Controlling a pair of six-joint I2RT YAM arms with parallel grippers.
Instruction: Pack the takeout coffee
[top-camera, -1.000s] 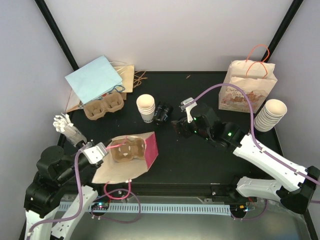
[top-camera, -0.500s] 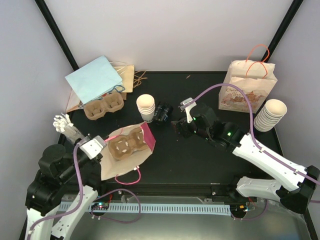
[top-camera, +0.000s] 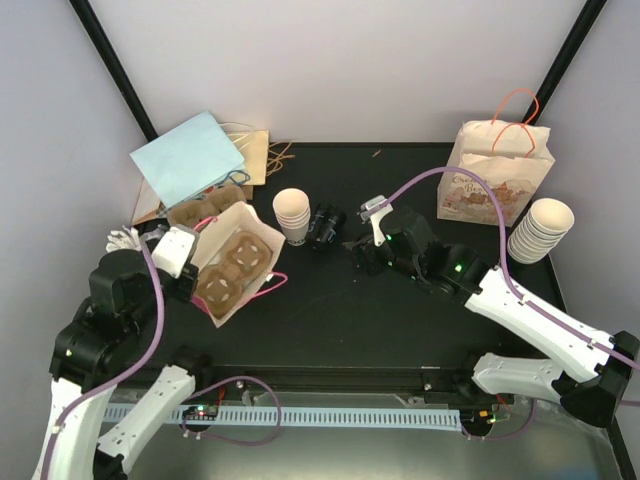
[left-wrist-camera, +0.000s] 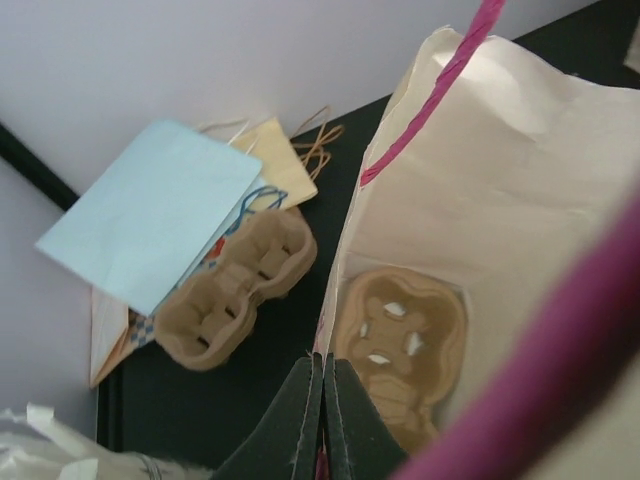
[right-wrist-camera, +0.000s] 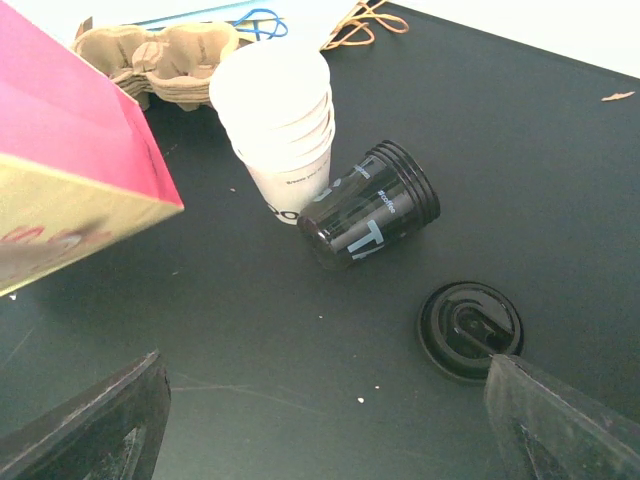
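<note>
My left gripper (top-camera: 190, 272) (left-wrist-camera: 322, 368) is shut on the side edge of a cream paper bag (top-camera: 224, 226) (left-wrist-camera: 520, 170) with pink handles, holding it tilted with its mouth up. A brown cup carrier (top-camera: 228, 276) (left-wrist-camera: 402, 345) lies inside at the bottom. A stack of white cups (top-camera: 291, 213) (right-wrist-camera: 280, 130) stands mid-table, and black cups (top-camera: 325, 225) (right-wrist-camera: 375, 205) lie on their side against it. A black lid (right-wrist-camera: 470, 330) lies flat nearby. My right gripper (top-camera: 358, 255) (right-wrist-camera: 330, 420) hovers open above the table just in front of the lid, holding nothing.
A second brown carrier (top-camera: 192, 212) (left-wrist-camera: 235, 290) and a light blue bag (top-camera: 188, 158) (left-wrist-camera: 145, 225) lie at the back left. A printed paper bag (top-camera: 495, 175) with orange handles stands at the back right, with a tall white cup stack (top-camera: 540, 230) beside it.
My left gripper has lifted the bag off the front of the table and swung it back and left, turning its mouth upward. The right arm has stayed still.
</note>
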